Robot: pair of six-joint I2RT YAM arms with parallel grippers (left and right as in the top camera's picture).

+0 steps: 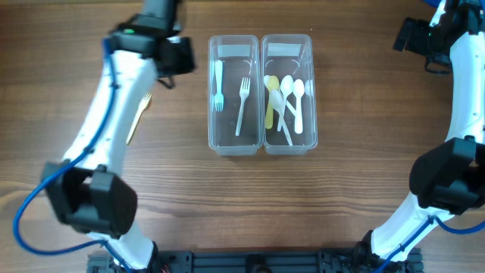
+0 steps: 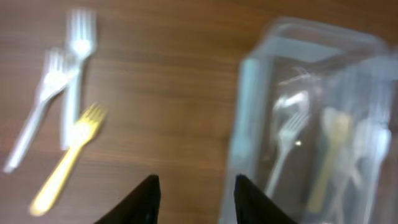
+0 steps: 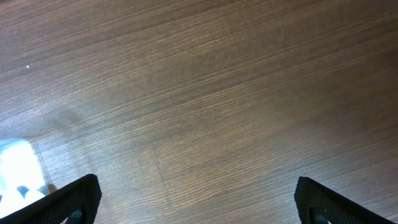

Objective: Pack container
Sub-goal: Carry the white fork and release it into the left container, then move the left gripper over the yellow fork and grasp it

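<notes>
Packing looks partway done: the clear plastic left tub [image 1: 227, 142] holds two pale forks [image 1: 243, 97], the clear plastic right tub [image 1: 303, 142] spoons [image 1: 298, 102], yet a yellow plastic fork [image 2: 65, 158] and two white plastic forks [image 2: 78, 74] lie on the wooden tabletop [image 1: 227, 205]; left end effector [image 2: 196, 199] partly open, right end effector [image 3: 199, 199] wide, both empty.

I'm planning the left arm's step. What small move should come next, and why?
Probably move the left gripper over the yellow fork: its jaws look open and empty, and that fork lies loose on the table beside the container holding forks.
</notes>
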